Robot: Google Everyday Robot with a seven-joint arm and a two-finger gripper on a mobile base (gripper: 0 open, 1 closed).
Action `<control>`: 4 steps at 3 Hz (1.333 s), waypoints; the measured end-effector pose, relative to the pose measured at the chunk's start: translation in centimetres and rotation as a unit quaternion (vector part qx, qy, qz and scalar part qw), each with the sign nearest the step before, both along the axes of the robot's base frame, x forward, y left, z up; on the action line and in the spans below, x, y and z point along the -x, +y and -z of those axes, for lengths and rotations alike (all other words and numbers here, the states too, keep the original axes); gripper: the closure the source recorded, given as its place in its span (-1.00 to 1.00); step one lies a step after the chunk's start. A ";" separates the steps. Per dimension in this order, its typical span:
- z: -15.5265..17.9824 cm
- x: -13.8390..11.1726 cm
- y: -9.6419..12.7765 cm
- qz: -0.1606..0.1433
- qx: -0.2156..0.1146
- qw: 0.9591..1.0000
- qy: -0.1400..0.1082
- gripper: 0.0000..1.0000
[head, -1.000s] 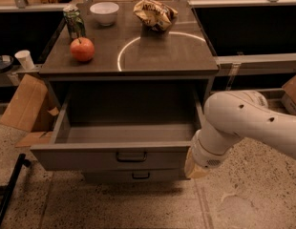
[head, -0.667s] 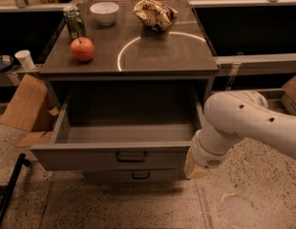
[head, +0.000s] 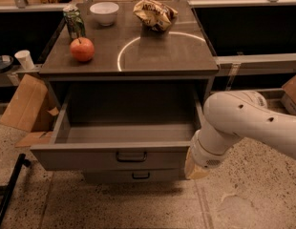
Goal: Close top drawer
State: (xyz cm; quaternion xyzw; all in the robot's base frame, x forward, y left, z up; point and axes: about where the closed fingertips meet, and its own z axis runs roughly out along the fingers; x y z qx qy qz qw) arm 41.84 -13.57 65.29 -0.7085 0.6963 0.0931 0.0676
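The top drawer (head: pixel 114 159) of the grey cabinet is pulled far out, and its deep tray (head: pixel 126 132) holds nothing that I can see. Its dark pull handle (head: pixel 131 156) sits at the middle of the flat front. A lower drawer (head: pixel 138 176) shows just beneath it, pushed further in. My white arm (head: pixel 248 120) comes in from the right. My gripper (head: pixel 195 170) is at the end of the arm, low down against the right front corner of the top drawer, mostly hidden by the wrist.
On the cabinet top (head: pixel 157 56) are a red apple (head: pixel 82 49), a green can (head: pixel 73 22), a white bowl (head: pixel 104 12) and a crumpled snack bag (head: pixel 155 14). Cardboard (head: pixel 26 104) leans at the left. A dark pole (head: pixel 9 190) lies on the speckled floor.
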 end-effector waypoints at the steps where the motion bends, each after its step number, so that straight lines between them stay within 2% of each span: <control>1: 0.0 0.0 0.0 0.000 0.000 1.000 0.000 -0.77; 2: 0.7 -1.6 -0.1 -0.004 -0.013 1.000 -0.018 -1.00; 3: 0.7 -1.3 -0.1 -0.004 -0.014 1.000 -0.018 -1.00; 4: 1.3 -4.8 0.5 -0.017 -0.035 0.998 -0.046 -1.00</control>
